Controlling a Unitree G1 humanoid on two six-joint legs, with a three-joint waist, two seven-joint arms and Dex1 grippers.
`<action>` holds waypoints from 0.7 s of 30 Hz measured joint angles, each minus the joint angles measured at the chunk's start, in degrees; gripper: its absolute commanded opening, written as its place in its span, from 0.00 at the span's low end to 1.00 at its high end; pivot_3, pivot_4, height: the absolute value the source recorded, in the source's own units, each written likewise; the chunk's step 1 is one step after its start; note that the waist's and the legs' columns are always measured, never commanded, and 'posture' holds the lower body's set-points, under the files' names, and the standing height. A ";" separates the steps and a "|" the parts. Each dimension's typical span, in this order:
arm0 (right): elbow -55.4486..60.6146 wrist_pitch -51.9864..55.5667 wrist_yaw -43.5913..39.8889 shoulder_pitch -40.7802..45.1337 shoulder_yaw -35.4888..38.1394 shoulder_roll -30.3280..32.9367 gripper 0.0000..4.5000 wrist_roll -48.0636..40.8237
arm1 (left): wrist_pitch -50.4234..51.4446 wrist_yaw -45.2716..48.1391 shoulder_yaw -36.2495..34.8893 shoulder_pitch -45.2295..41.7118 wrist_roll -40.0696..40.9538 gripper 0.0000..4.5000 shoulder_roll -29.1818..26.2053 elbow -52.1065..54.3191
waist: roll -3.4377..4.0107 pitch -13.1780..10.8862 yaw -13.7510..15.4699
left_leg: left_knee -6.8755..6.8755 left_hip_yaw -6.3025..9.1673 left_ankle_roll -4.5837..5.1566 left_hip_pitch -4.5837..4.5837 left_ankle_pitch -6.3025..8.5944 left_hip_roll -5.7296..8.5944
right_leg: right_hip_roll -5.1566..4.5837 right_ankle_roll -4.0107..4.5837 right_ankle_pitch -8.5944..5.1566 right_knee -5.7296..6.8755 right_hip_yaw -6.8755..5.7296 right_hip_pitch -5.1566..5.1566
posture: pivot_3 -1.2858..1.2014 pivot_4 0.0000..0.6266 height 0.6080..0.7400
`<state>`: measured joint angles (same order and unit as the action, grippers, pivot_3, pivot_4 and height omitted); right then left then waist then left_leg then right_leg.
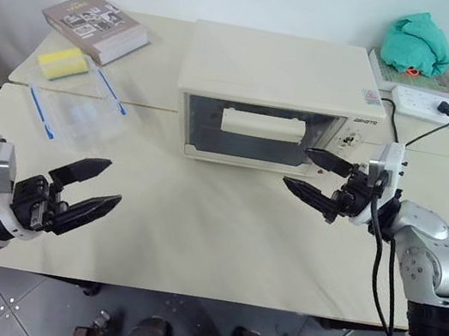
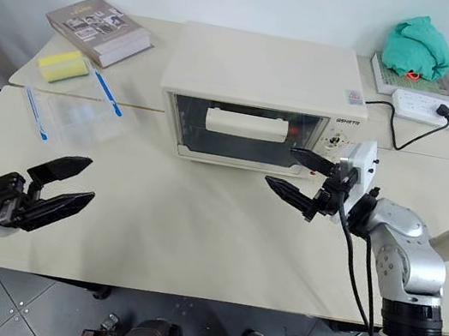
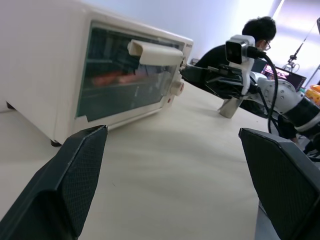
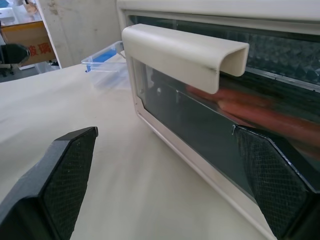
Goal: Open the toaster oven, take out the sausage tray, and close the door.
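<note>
The toaster oven [image 1: 276, 99] sits in the upper middle of the frame, on the cream worktop [image 1: 212, 236]. Its door [image 1: 258, 132] is shut, and the wide cream handle [image 1: 262, 125] runs across the glass. Red sausages [image 4: 265, 117] show through the glass, inside the oven. They lie on the sausage tray [image 3: 125, 82], which is hard to make out behind the door.

The right end effector [image 1: 314, 175] is in the middle right of the frame, just in front of the lower right corner of the door. Its two black fingers are wide apart and hold nothing. It does not touch the oven.

The left end effector [image 1: 85, 191] is in the lower left of the frame, well apart from the oven. Its fingers are wide apart too, and they are empty.

A clear plastic box [image 1: 82, 112] with blue clips sits in the left of the frame. A yellow sponge [image 1: 63, 63] lies just above it, and a book [image 1: 95, 26] is in the upper left. In the upper right there is a green cloth [image 1: 416, 43] and a white power strip [image 1: 427, 105]. A person [image 3: 240, 45] sits far behind the worktop in the left wrist view.
</note>
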<state>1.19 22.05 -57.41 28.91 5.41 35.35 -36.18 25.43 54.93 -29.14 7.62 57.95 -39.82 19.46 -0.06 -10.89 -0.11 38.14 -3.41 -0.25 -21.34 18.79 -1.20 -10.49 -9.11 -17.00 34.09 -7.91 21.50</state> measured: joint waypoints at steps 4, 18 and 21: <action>-2.91 -2.25 -1.77 2.34 -0.48 -0.73 1.00 1.86 | -0.24 0.10 -0.01 0.71 -0.87 0.99 0.79 0.03 | 0.00 0.00 -0.02 | 0.00 -0.11 0.00 0.02 0.00 -0.02 | 0.02 0.00 0.00 -0.01 0.10 0.03 | 0.52 0.24 1.00; 0.98 -1.04 -8.51 1.66 -0.45 -1.21 1.00 0.43 | -1.87 -1.25 0.59 -2.47 -4.09 0.99 4.03 -1.69 | 0.00 0.00 0.10 | 0.01 -0.17 0.02 0.03 0.02 -0.04 | 0.04 0.00 0.00 -0.01 0.16 0.06 | 0.52 0.24 1.00; 3.68 -3.75 -12.13 -2.22 -1.54 0.71 1.00 2.26 | -2.73 -2.91 0.78 -4.90 -5.09 0.99 4.84 -2.37 | -0.01 0.00 0.07 | 0.01 -0.19 0.03 0.02 0.03 -0.03 | 0.04 -0.01 0.01 -0.03 0.17 0.06 | 0.52 0.24 1.00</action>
<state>4.88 18.30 -69.53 26.69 3.86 36.05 -33.93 22.70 52.02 -28.36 2.72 52.86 -34.99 17.09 -0.07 -10.88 -0.04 38.15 -3.60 -0.23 -21.32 18.82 -1.23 -10.45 -9.12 -16.99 34.06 -7.73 21.56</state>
